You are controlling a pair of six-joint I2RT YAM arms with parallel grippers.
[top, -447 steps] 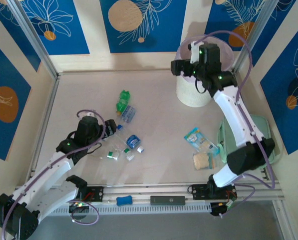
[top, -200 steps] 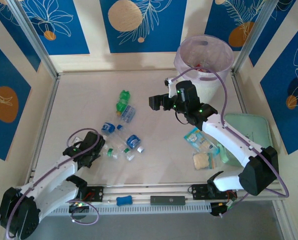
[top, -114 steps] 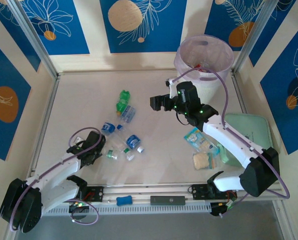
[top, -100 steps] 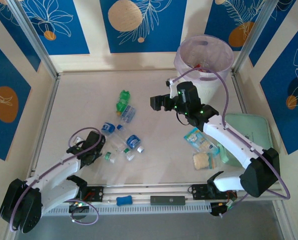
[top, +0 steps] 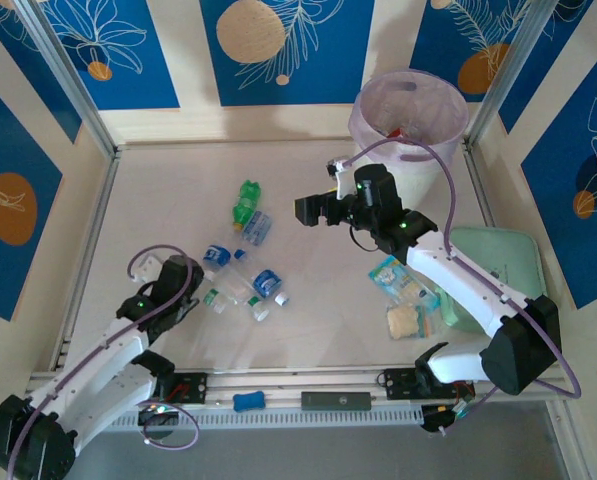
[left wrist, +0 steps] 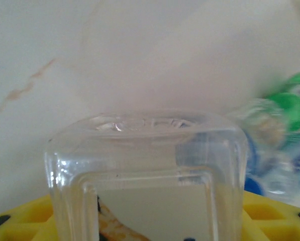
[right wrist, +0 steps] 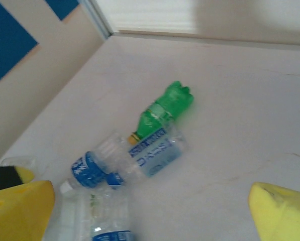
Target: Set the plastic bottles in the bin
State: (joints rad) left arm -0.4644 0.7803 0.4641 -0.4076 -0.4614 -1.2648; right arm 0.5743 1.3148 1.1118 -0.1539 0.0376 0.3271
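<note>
L arm comes in from the near-left corner, and the left pincer [top: 200, 291] is closed on a clear bottle [top: 214, 297] w/ a green cap, at the left-front of the counter [top: 148, 200]. In the left wrist view that bottle sits square between the yellow fingers [left wrist: 19, 223], one each side against its walls; can't tell if it's off the surface. Blurred green and blue shapes lie beyond it on the right. The right pincer [top: 314, 209] hangs over mid-counter w/ jaws spread wide, holding nothing, and faces the loose bottles to its left. Nearest it is a green bottle [top: 245, 199] on its side, w/ a blue-label bottle [top: 258, 228] touching it just in front. Two more blue-label ones [top: 218, 255] [top: 266, 283] lie nearer the L arm, beside the gripped bottle, plus a couple of small capped bits by them. The bin [top: 378, 85], white w/ a pink-lilac liner over the rim, stands in the far-right corner, well apart from the bottle cluster. Snack packets [top: 393, 275] and a tan square piece [top: 403, 322] lie right of centre, near a mint-green case [top: 498, 262] under the R arm
</note>
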